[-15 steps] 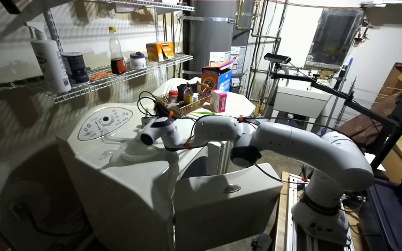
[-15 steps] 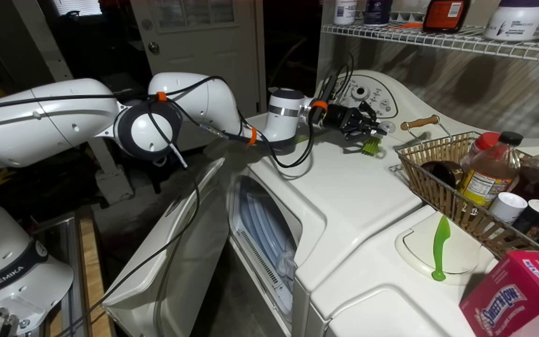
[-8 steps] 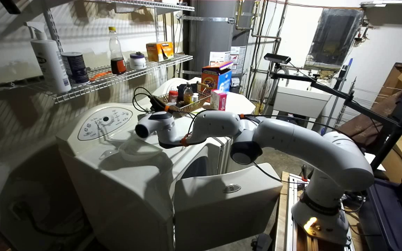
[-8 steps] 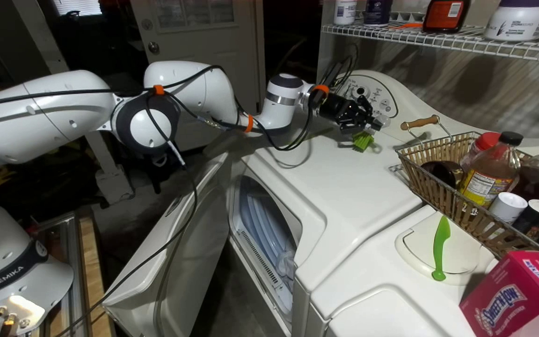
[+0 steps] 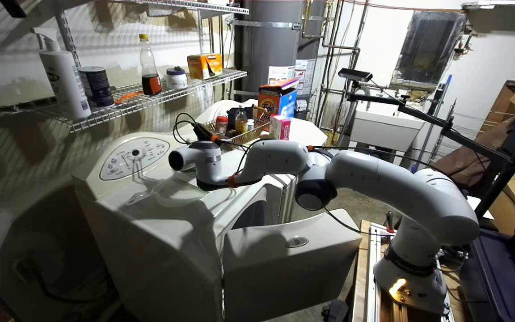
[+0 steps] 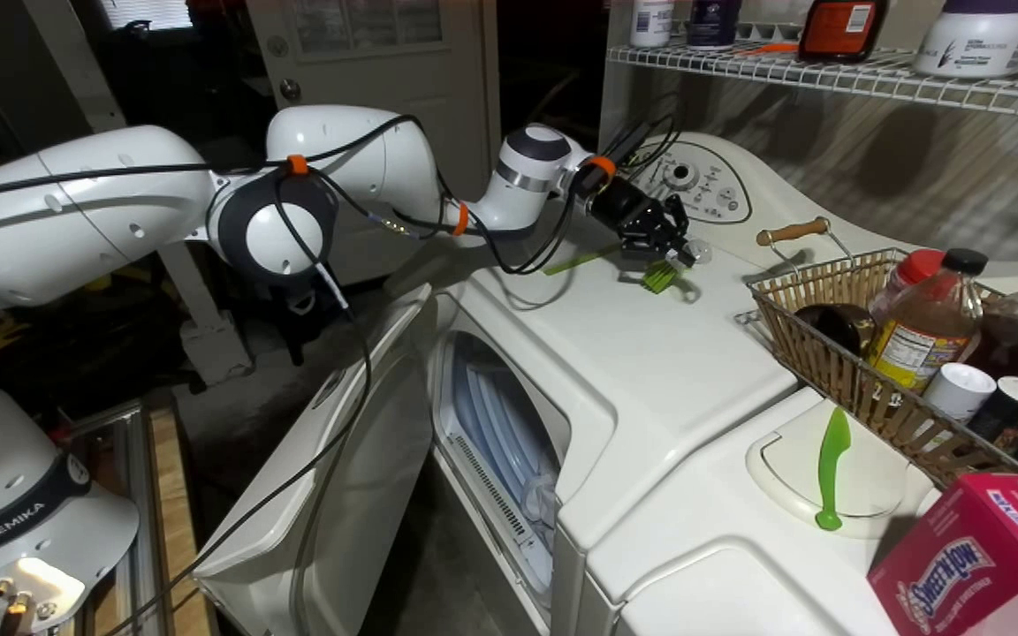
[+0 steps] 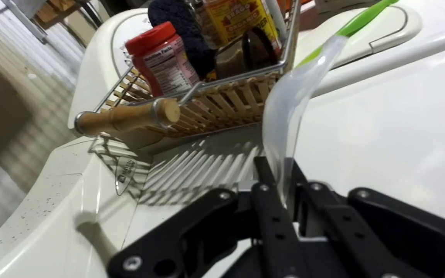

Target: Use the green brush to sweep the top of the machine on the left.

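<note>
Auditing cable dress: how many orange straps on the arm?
3: elbow strap; forearm strap, between the other two along the arm; wrist strap, nearest the fingers. All three show in both exterior views; more could be hidden.

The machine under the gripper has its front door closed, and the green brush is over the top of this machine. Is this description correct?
Not entirely: the front door is not closed. Both exterior views show it swung open. The rest is right: the green brush is over the top of the machine.
</note>
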